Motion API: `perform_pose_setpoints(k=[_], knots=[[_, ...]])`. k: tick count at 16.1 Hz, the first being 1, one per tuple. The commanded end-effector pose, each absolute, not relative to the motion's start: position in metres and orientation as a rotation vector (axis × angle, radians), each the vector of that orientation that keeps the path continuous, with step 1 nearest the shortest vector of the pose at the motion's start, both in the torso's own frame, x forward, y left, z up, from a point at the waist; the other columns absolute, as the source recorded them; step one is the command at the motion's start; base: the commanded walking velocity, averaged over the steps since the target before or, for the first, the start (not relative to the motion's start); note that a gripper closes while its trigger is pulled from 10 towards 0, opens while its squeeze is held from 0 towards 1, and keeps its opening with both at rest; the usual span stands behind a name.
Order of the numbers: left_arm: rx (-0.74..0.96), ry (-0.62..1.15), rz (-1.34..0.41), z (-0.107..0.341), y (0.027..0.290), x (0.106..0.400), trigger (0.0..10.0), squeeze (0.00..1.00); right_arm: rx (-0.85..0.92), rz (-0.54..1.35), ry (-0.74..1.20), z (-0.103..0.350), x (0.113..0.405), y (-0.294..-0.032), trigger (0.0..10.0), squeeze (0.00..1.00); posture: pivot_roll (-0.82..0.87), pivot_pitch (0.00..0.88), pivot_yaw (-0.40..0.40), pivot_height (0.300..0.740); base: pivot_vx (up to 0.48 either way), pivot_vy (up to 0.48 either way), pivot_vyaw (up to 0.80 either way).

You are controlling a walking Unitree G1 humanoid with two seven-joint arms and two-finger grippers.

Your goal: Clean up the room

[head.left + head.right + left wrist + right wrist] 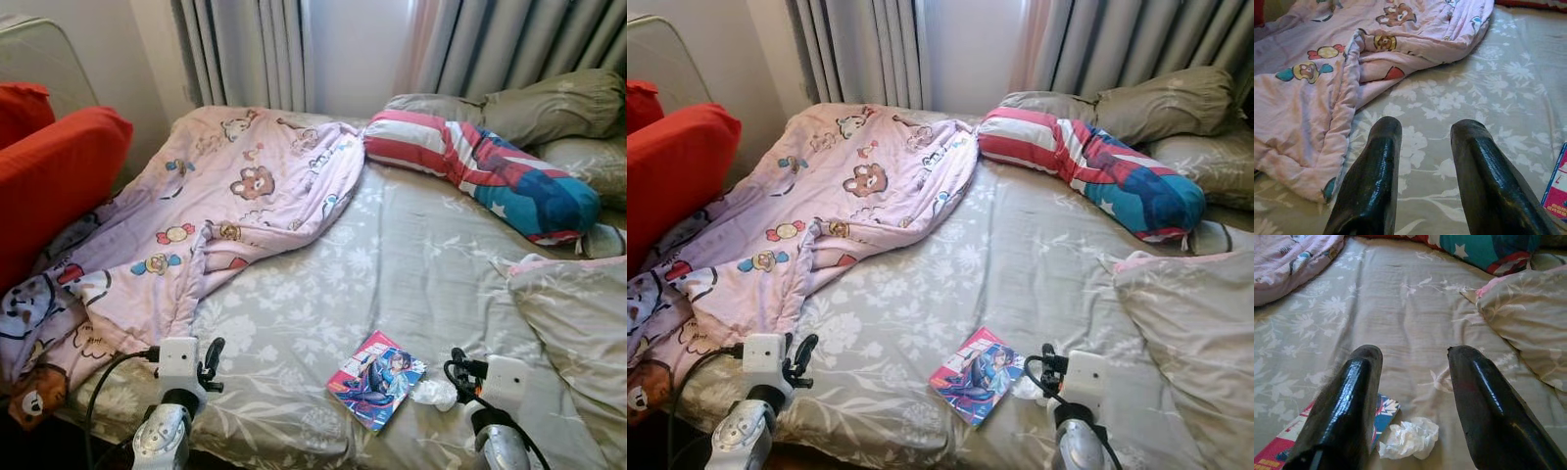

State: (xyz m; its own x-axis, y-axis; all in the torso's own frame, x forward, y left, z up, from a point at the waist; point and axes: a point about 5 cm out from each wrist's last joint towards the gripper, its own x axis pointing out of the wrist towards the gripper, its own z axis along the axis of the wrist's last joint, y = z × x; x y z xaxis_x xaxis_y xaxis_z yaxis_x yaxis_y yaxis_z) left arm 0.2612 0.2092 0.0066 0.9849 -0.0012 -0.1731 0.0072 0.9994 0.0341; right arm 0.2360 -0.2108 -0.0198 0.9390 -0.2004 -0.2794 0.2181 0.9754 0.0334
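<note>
Crumpled tissue (1409,438) — on the bed (411,264) near its front edge, touching the comic book (376,380) | my right gripper (1413,406) spread wide above it, empty | left gripper (1425,147) parted, empty — beside pink blanket (225,215)

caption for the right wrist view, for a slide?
Open right gripper hovering over the bed sheet, with a crumpled tissue beside a comic book.
</note>
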Motion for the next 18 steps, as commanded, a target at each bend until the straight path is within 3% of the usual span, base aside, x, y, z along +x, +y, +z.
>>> perform_pose_setpoints(k=[1,6,18], knots=[[0.019,0.193,-0.004,0.004,0.208,0.261,10.0,0.00,0.067,-0.213,0.306,-0.023,0.234,-0.210,10.0,0.00,0.07,0.000,-0.008,0.695,0.000,0.000,0.00],[0.007,0.207,-0.012,0.001,0.206,0.259,10.0,0.00,0.077,-0.193,0.316,-0.026,0.233,-0.205,10.0,0.00,0.08,0.000,-0.011,0.641,0.000,0.000,0.00],[-0.001,0.207,0.005,0.003,0.208,0.261,10.0,0.00,0.113,-0.151,0.334,-0.026,0.240,-0.196,10.0,0.00,0.09,0.000,-0.014,0.641,0.000,0.000,0.00]])
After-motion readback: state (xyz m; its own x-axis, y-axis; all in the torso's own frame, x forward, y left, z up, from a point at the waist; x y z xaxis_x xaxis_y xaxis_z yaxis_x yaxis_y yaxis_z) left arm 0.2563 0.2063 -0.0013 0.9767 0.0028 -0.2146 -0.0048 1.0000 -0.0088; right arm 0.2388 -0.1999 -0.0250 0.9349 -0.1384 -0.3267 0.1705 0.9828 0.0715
